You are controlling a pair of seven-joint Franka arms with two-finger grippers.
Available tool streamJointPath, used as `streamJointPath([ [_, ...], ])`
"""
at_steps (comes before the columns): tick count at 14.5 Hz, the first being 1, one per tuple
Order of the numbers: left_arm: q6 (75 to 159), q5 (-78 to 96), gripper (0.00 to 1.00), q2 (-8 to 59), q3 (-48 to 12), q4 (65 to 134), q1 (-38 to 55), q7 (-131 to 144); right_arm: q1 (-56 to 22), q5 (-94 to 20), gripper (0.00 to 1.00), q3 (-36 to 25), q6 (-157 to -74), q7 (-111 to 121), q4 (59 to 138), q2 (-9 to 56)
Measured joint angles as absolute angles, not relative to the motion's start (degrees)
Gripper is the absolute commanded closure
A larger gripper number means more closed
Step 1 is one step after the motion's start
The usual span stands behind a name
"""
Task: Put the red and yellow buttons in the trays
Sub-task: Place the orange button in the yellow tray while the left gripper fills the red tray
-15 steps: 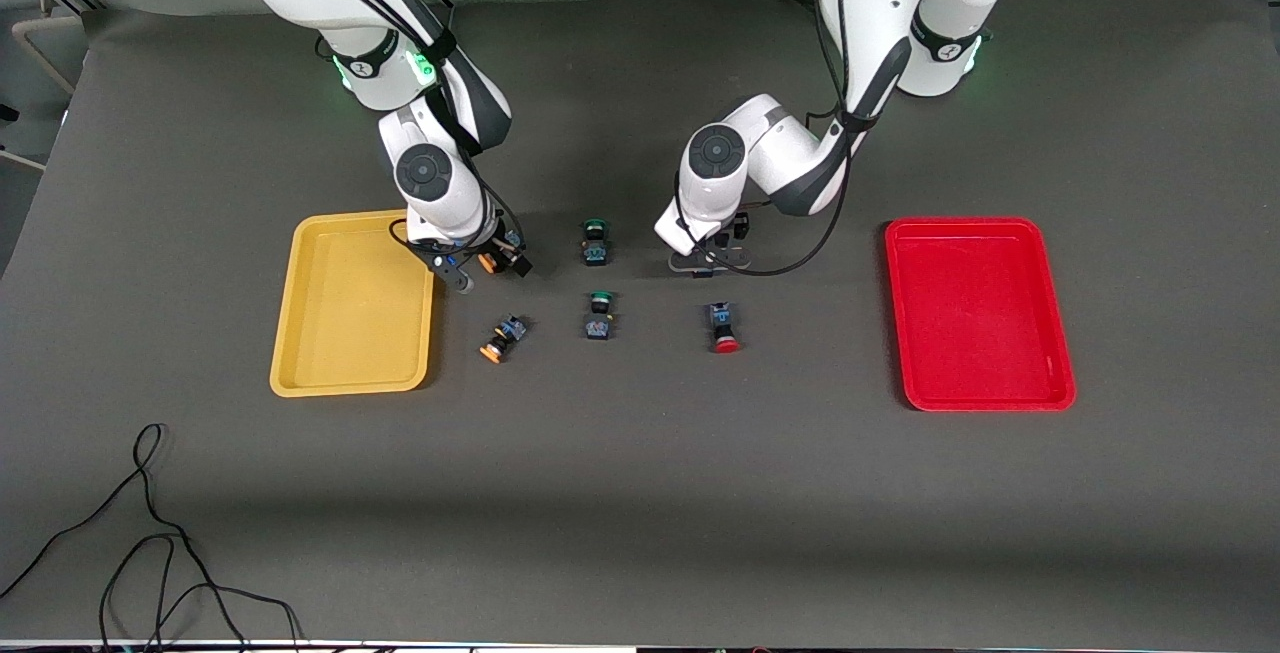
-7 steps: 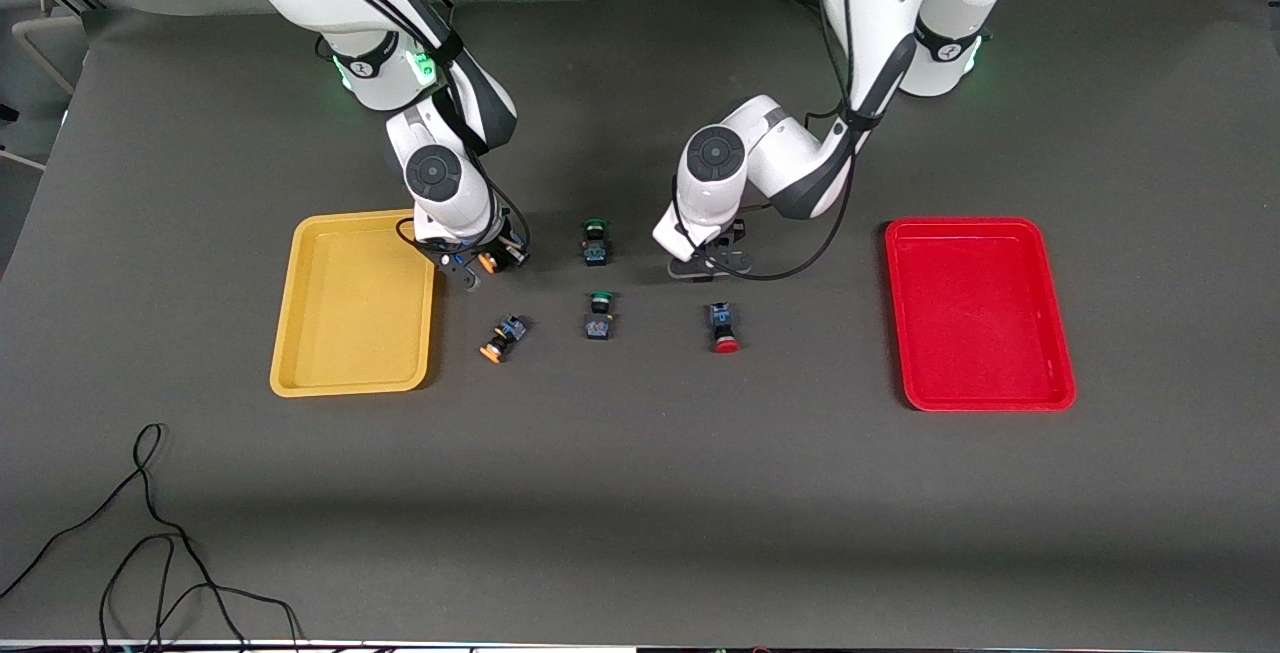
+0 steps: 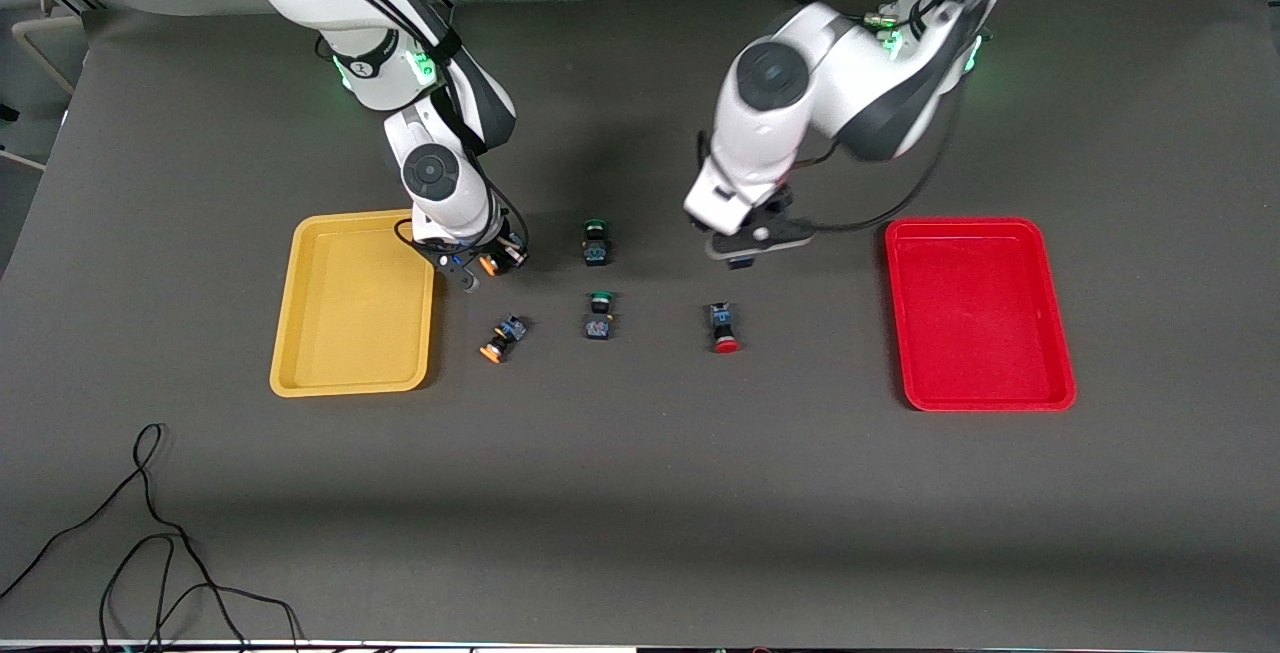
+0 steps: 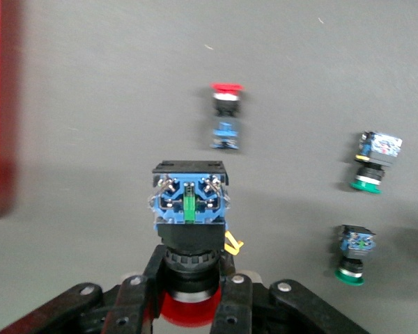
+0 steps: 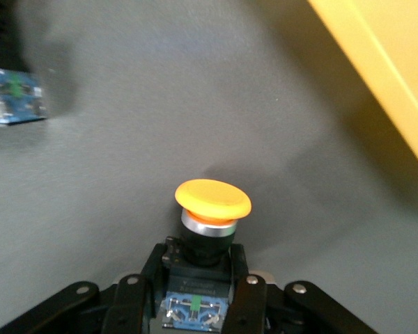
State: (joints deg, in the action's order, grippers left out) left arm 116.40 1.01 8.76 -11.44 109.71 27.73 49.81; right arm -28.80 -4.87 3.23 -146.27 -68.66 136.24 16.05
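My left gripper has its jaws clamped on a red-capped button: the dark neck sits between the fingers, the red cap at the palm end and the blue terminal block pointing out away from the wrist. It hangs over the bench between the green-capped switches and the red tray.

My right gripper is clamped on a yellow-capped button, fingers on the blue body and the orange-yellow cap pointing outward. It is low over the bench just beside the yellow tray.

Lying on the bench are a second red-capped button, a second yellow-capped button and two green-capped switches.

I cannot read any writing on the switches or trays.
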Motion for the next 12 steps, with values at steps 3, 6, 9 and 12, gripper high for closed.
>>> streamJointPath([
  [3, 109.3, 1.6, 1.00, 6.4, -11.1, 110.3, 17.2, 39.2, -28.7, -4.9, 0.88, 0.1, -135.2, -68.3, 132.9, 8.5],
  [6, 106.4, 1.9, 1.00, 6.2, -10.5, 111.2, 4.0, 25.9, -28.7, -4.9, 0.88, -6.6, -120.7, -63.2, 127.4, 0.4],
  [9, 111.2, 1.9, 1.00, 7.0, -10.3, 115.0, -4.4, 15.9, -28.5, -4.9, 0.88, -15.0, -111.6, -53.5, 123.7, -4.3],
  [12, 123.9, 1.1, 1.00, 11.3, -10.5, 121.0, -6.0, 12.9, -28.4, -4.9, 0.87, -21.6, -109.8, -46.0, 125.1, -6.0],
])
